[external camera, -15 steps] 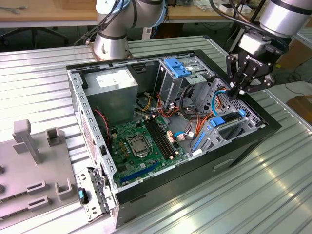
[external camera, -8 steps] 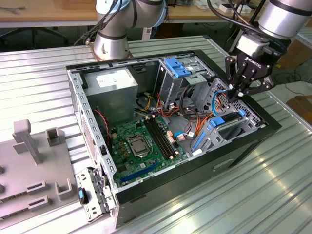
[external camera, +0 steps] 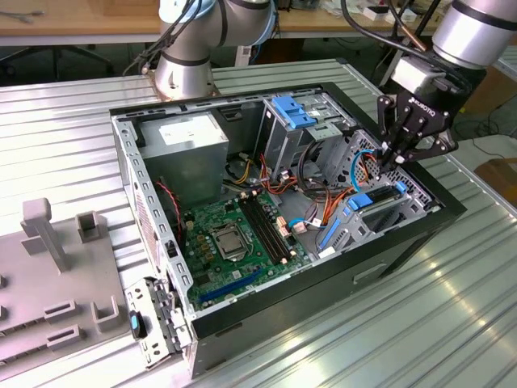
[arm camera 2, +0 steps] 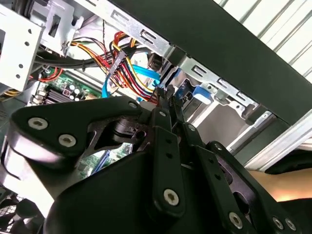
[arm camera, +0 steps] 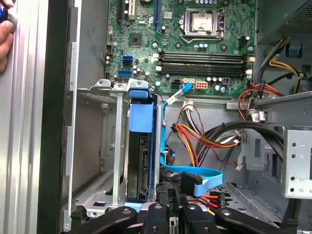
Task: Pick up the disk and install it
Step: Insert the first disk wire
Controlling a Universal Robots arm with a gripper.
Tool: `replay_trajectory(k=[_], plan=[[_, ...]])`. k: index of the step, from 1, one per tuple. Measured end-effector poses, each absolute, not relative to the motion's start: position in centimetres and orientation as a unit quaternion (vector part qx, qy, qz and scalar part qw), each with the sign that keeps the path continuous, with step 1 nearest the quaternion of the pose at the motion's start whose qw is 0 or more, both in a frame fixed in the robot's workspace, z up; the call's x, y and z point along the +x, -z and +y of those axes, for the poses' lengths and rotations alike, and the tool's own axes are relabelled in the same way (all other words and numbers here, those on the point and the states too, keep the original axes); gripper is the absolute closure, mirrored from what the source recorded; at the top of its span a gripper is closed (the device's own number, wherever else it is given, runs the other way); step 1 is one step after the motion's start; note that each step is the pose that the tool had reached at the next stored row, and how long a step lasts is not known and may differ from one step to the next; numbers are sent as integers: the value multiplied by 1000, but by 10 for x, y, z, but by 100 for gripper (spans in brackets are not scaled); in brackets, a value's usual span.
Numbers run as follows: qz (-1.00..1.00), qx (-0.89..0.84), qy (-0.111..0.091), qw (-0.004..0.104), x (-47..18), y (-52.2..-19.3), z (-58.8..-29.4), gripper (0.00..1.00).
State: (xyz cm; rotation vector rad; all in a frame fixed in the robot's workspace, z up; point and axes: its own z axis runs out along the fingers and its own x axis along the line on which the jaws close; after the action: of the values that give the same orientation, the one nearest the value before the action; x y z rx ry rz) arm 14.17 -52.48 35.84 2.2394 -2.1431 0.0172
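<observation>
**Over the grey sheet-metal drive cage (arm camera: 118,146), the black linkage gripper (external camera: 396,159) is hovering closed**

Inside that cage, at the corner of the open black tower computer case (external camera: 242,319) toward the exterior view's right, the flat grey-metal, blue-framed disk (arm camera: 141,119) is standing on edge between the cage walls. It is sitting deep and square, so the cage is carrying its weight. Judging by that, it is looking installed or very nearly so.

The gripper is hanging just above the cage and holding the dark plug of a light-blue cable. Its fingertips (arm camera 2: 167,95) are pressing together with the plug between them. Held that way they are forming one narrow point, which is probably letting them reach down beside the carrier without snagging the red, orange and yellow wire bundle (arm camera 2: 122,61) crowding that corner.

A light-blue flat data cable (arm camera: 195,174) is looping from the green motherboard (arm camera: 195,58) past the carrier, its dark plug held between the fingertips. Whether that plug is mated to the disk cannot be told.
</observation>
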Motion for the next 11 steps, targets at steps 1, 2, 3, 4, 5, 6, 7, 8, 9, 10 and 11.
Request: replay_trajectory(k=[1, 2, 3, 4, 5, 6, 7, 8, 9, 10, 11], plan=[[-692, 722, -3, 19, 142, -358, -525, 83], [-694, 720, 5, 11, 142, -358, -526, 83], [-696, 718, 9, 8, 142, -358, -528, 83], [-696, 718, 9, 8, 142, -358, -530, 83], [-697, 717, 10, 7, 142, -358, -534, 83], [-698, 716, 11, 6, 142, -358, -535, 83], [-699, 715, 12, 5, 142, -358, -537, 83], [-699, 715, 14, 4, 142, -358, -539, 83], [-700, 714, 15, 3, 142, -357, -541, 83], [-701, 713, 16, 2, 142, -357, -543, 83], [-702, 712, 17, 2, 142, -357, -545, 83]])
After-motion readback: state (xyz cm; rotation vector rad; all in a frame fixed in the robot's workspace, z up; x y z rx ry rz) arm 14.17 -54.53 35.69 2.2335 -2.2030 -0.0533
